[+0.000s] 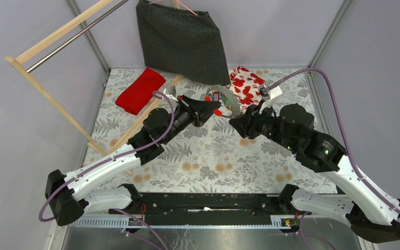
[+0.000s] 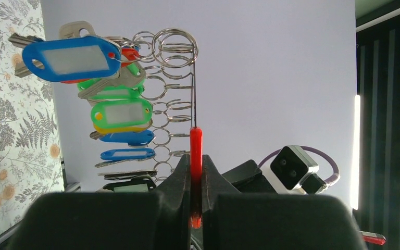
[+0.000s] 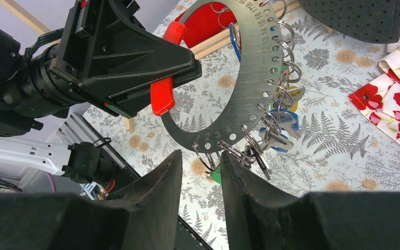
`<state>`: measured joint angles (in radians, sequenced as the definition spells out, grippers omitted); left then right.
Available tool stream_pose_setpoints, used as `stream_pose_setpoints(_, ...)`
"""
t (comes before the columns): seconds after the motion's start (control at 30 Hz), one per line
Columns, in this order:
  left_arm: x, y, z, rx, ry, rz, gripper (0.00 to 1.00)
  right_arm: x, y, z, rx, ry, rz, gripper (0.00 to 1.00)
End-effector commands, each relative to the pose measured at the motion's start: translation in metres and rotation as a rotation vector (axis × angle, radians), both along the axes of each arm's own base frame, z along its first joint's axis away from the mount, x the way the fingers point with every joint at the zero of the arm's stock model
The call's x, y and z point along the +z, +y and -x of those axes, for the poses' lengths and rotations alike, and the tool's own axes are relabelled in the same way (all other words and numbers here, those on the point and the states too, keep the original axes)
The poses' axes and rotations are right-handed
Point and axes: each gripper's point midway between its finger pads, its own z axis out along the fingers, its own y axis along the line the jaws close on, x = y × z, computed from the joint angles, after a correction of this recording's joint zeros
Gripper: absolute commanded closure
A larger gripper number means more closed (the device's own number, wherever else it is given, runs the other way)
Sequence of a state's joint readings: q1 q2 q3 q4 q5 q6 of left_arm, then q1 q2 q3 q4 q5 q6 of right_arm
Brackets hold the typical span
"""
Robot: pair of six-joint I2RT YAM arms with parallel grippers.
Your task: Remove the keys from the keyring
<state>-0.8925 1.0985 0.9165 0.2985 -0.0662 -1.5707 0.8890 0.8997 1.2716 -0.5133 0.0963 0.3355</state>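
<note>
The left tool (image 2: 196, 161) is clamped on the red grip of the keyring (image 3: 250, 78), holding it above the bench (image 3: 338, 156). The right tool (image 3: 200, 161), its jaws part-open, straddles the lowest split rings. Next it likely must pinch one key and work it off. The keyring is a flat steel arc with numbered holes; the keys (image 2: 120, 112) carry coloured tags.

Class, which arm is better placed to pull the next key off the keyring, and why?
Right, probably. The left arm has its jaws shut on the red section of the keyring, holding it up; the right arm has its jaws apart, right at the keys.
</note>
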Motion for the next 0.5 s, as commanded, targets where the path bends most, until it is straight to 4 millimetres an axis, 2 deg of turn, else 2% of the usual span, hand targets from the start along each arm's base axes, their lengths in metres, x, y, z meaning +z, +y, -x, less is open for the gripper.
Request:
stream_pose_setpoints(0.0,0.0595,0.0157,0.0096,0.018,-0.088,0.138,1.00,0.0073,0.0015,-0.0037,-0.008,-0.033,-0.020,0.61)
stream_pose_setpoints(0.23,0.0545,0.0149,0.0081,0.020,-0.079,0.134,1.00,0.0049,0.0002,-0.0034,-0.018,-0.024,-0.031,0.69)
stream_pose_setpoints(0.47,0.0504,0.0137,0.0075,0.018,-0.070,0.128,1.00,0.0103,-0.0025,-0.0016,-0.023,-0.033,-0.059,0.65)
